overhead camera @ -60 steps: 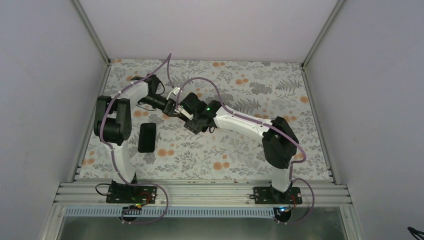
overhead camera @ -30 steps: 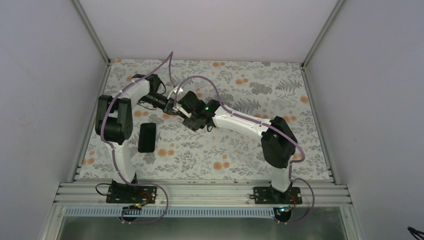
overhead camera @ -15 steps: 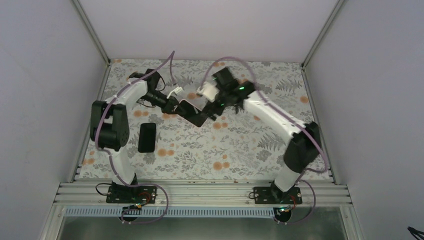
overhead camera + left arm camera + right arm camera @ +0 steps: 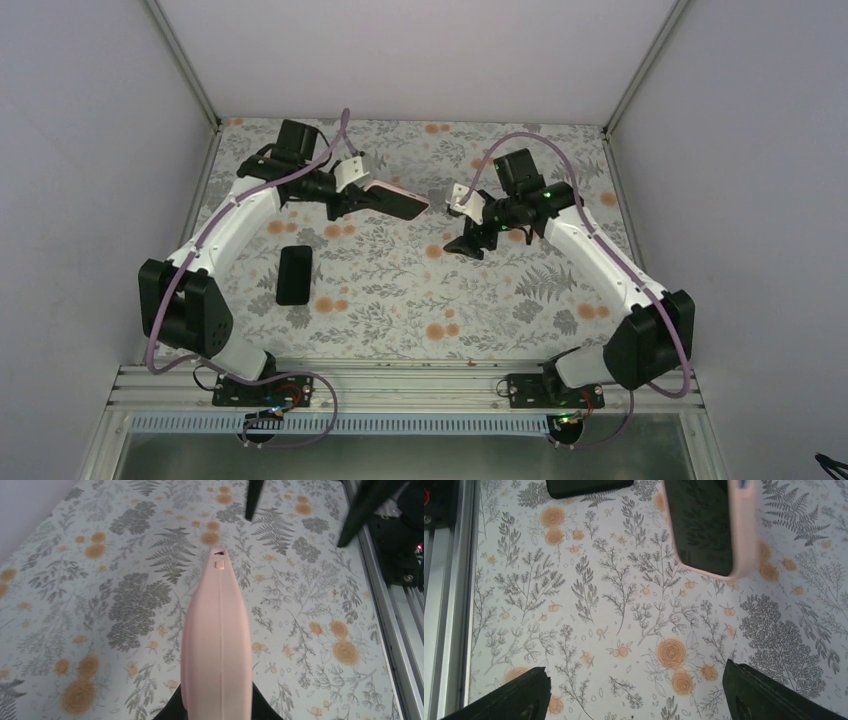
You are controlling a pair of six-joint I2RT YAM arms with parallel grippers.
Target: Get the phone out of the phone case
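My left gripper (image 4: 350, 196) is shut on one end of the pink phone case (image 4: 392, 203), holding it edge-up above the middle of the floral cloth. The left wrist view shows the case's (image 4: 217, 640) pink spine between my black fingers (image 4: 172, 711). From the right wrist, the case (image 4: 711, 525) shows a dark glossy face inside its pink rim; I cannot tell whether that is the phone. A black phone-like slab (image 4: 294, 274) lies flat on the cloth, also in the right wrist view (image 4: 584, 486). My right gripper (image 4: 468, 240) hangs open and empty, right of the case.
The floral cloth (image 4: 420, 290) covers the table between grey walls. An aluminium rail (image 4: 400, 385) runs along the near edge with both arm bases on it. The right gripper's two dark fingers (image 4: 252, 497) show at the top of the left wrist view.
The right gripper has let go of the case and swung away to the right. The left arm has gripped the case, lifted it and turned it. The black slab has not moved.
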